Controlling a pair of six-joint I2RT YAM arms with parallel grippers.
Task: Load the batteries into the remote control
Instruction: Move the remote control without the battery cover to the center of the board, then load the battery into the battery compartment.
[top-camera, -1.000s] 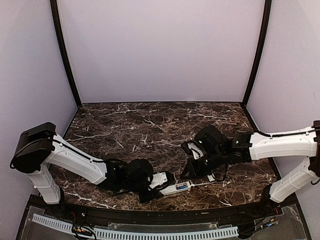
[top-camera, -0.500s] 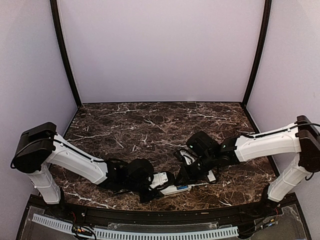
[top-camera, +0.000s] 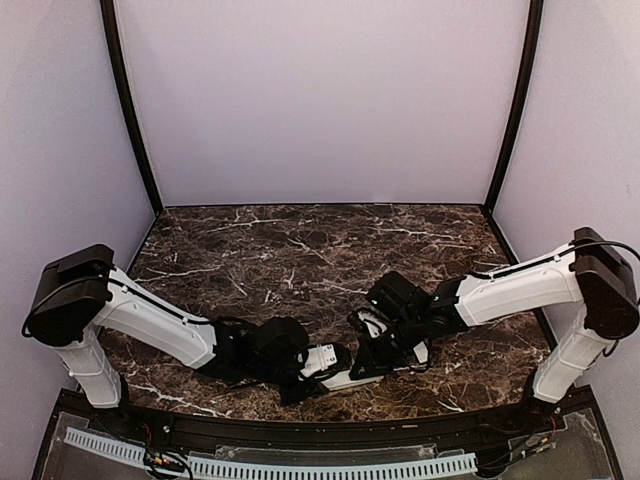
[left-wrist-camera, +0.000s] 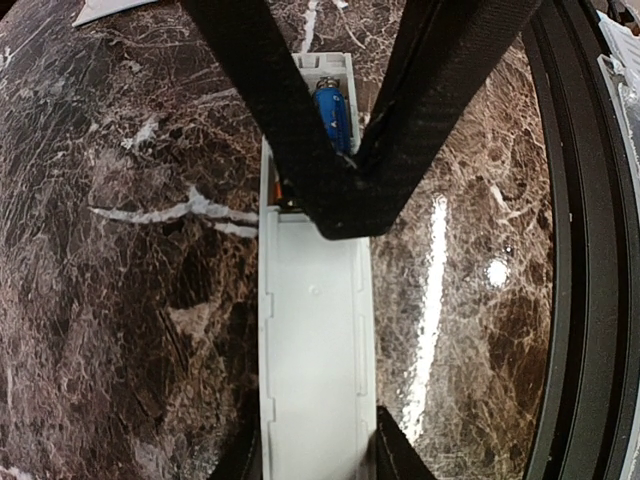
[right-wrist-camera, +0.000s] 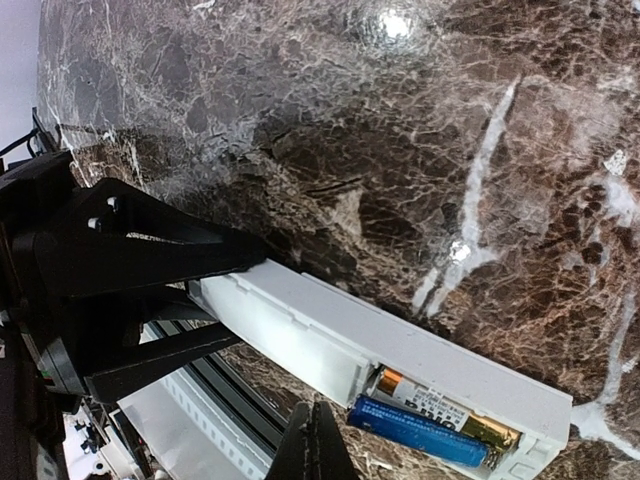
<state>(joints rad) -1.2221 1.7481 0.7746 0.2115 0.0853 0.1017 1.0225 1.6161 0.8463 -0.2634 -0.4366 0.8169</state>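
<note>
Between the fingers of the left pincer (left-wrist-camera: 318, 455): remote control (left-wrist-camera: 315, 330), white, clamped across its width near one end, the jaws parted only as far as the casing. Item lies flat on the marble table (top-camera: 300, 250), back face up, its long axis running straight out from the left pincer toward the right pincer (right-wrist-camera: 314, 430). The open battery bay sits at the end farthest from the left pincer. Right pincer: fingers pressed together, nothing between them, tips over the inner end of the bay; whether they touch a cell cannot be told. Its two black fingers cross above the bay and hide part of it from the left wrist view. Contents of bay: blue battery (right-wrist-camera: 418, 430) and, just beside it, second battery (right-wrist-camera: 437, 403) with pale label and gold ends, both lying lengthwise along the remote. Surroundings: pale flat piece (left-wrist-camera: 110, 8) on the table beyond the right pincer, off to one side, cut by the frame edge; black rail (left-wrist-camera: 570, 250) alongside the left pincer; white slotted duct (top-camera: 270, 465) on the base side of both pincers.
</note>
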